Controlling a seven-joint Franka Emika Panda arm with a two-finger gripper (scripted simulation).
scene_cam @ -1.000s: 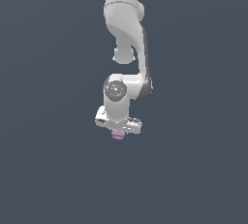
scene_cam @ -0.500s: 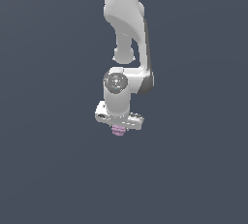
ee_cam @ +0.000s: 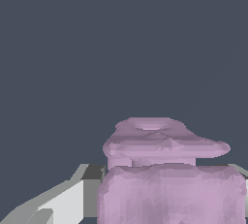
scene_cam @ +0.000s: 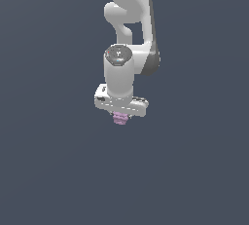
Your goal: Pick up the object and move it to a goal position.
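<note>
Pale pink-purple lumpy block (scene_cam: 119, 118): one only, clamped under white gripper (scene_cam: 120, 115), protruding just below its body. One arm, one gripper, closed on block (fingers mostly hidden). Wrist view: block (ee_cam: 169, 179) fills foreground, ridged tiers stacked along gripper's axis; long axis unclear, roughly cube-shaped. Plain dark grey backdrop all around.
</note>
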